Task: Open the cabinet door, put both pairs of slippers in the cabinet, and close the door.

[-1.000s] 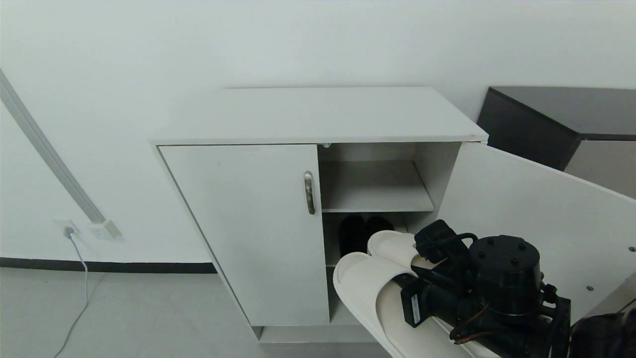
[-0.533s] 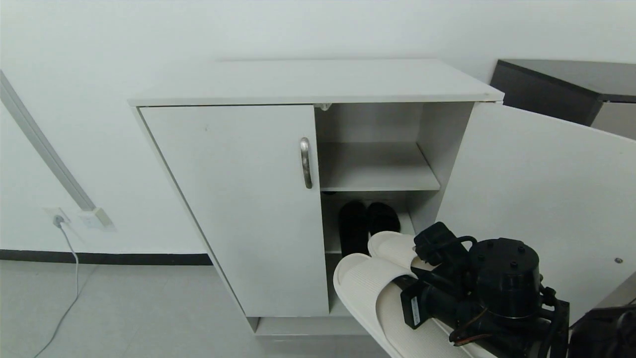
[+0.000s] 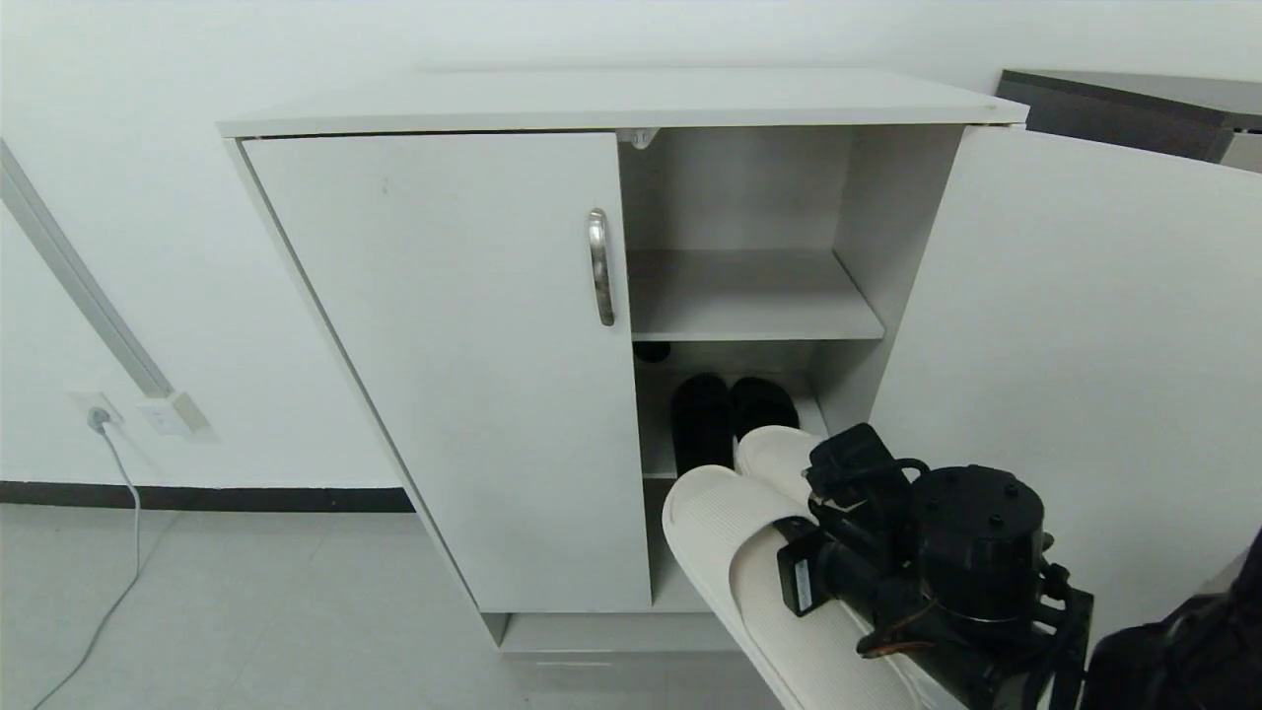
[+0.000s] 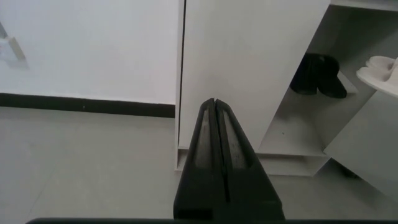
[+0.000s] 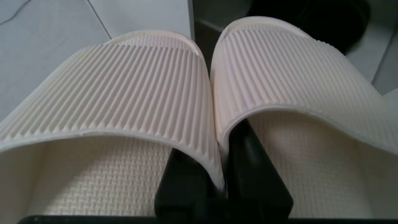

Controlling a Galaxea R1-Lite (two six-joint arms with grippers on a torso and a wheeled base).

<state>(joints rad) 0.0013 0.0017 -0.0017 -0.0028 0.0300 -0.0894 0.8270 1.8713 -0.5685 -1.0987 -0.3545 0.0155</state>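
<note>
While my right gripper [image 5: 222, 177] is clamped on the white slippers [image 3: 725, 537] at lower centre, before the open cabinet [image 3: 444, 345], the black slippers [image 3: 732, 416] sit inside it; my left gripper [image 4: 214, 140] is closed, empty.

The head camera looked forward and down at the cabinet [image 3: 611, 99] from a little above its top, near enough that the cabinet filled most of the view. The left wrist camera sat low and farther back, facing along the left gripper [image 4: 214, 107] toward the cabinet's foot and the floor [image 4: 93, 162]. The right wrist camera hung very close over the white slippers [image 5: 205, 93], facing the cabinet. All three views shared those slippers. The head and left wrist views also shared the black slippers [image 3: 730, 414] inside the cabinet.
</note>
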